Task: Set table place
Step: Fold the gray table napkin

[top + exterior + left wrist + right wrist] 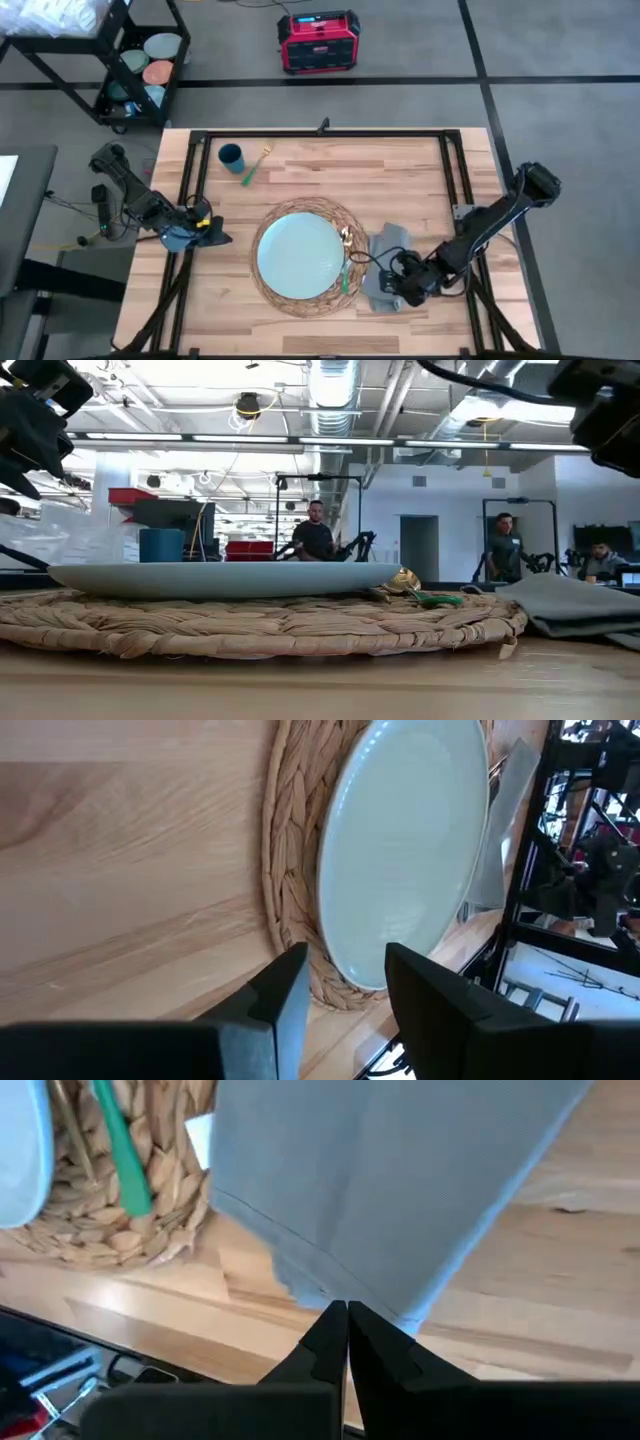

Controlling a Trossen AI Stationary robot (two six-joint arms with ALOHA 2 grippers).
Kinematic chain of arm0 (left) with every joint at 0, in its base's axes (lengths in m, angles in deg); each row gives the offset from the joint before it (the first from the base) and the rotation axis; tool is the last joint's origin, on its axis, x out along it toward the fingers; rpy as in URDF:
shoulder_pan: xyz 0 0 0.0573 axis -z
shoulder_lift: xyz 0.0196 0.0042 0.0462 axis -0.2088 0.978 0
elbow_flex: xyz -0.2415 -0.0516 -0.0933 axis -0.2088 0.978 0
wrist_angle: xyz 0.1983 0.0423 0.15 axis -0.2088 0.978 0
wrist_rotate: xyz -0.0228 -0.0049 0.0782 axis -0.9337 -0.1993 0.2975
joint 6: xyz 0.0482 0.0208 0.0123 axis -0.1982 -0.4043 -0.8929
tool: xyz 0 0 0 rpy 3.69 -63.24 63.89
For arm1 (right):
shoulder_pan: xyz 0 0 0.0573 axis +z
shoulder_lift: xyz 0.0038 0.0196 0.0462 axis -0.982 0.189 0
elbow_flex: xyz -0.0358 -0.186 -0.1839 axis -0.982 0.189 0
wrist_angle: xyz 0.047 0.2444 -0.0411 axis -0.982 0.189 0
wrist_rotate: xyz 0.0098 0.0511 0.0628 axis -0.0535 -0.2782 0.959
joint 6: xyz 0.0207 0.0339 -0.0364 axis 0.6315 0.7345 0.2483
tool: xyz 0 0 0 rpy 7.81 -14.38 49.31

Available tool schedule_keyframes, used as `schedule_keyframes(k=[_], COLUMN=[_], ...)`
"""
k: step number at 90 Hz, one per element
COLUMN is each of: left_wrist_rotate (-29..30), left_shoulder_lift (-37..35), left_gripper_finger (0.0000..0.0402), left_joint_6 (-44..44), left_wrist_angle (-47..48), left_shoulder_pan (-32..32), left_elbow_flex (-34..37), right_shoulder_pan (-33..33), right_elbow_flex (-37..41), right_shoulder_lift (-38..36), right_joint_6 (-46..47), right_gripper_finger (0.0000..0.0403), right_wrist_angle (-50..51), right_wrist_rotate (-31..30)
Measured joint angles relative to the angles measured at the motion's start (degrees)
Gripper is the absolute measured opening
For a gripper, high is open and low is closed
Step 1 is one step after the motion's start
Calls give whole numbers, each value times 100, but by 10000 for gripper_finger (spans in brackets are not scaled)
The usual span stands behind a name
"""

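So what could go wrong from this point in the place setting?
The right gripper is shut and empty above the grey napkin, which lies rumpled, not flat; pulling may bunch it further. The green-handled utensil lies on the woven mat close to the napkin, so a drag could knock it. The left gripper, open, waits beside the mat.

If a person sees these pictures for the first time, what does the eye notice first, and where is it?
First comes the pale blue plate on the round woven mat, near the middle of the table. Just right of the mat, the right gripper is shut and empty above the grey napkin at its near edge. The left gripper waits open at the table's left edge, and a small dark blue cup stands at the far left.
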Motion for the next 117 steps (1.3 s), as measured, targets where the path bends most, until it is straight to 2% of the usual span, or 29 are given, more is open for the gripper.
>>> schedule_keyframes(k=[25, 40, 46, 54, 65, 83, 94, 105, 117], left_wrist_rotate=[0, -2, 0, 0, 0, 0, -1, -2, -3], left_shoulder_lift=[341, 440, 435, 437, 437, 437, 436, 435, 435], left_gripper_finger=[119, 119, 119, 119, 119, 119, 119, 119, 119], left_joint_6=[0, 4, 28, 10, -9, -124, -223, -445, -474], left_wrist_angle=[2, -15, -15, -13, -13, -33, -69, -139, -139], left_shoulder_pan=[1, 0, 0, 2, 0, 1, 1, 0, 0], left_elbow_flex=[0, 0, 0, 0, 0, 0, 0, 0, 0], right_shoulder_pan=[327, 217, 90, -14, 39, 77, 59, 31, 31], right_elbow_flex=[0, -190, -236, -229, -228, -227, -223, -223, -223], right_shoulder_lift=[2, -4, -4, 0, 0, 11, 265, 646, 905], right_joint_6=[86, -390, -842, -1104, -1210, -1295, -1319, -1351, -1329], right_gripper_finger=[0, 0, 0, 5, 36, 108, 140, 156, 154], right_wrist_angle=[-26, -361, -540, -379, -131, -88, -92, -145, -210], right_wrist_rotate=[544, -353, -388, -144, 178, 227, 382, 1016, 1501])
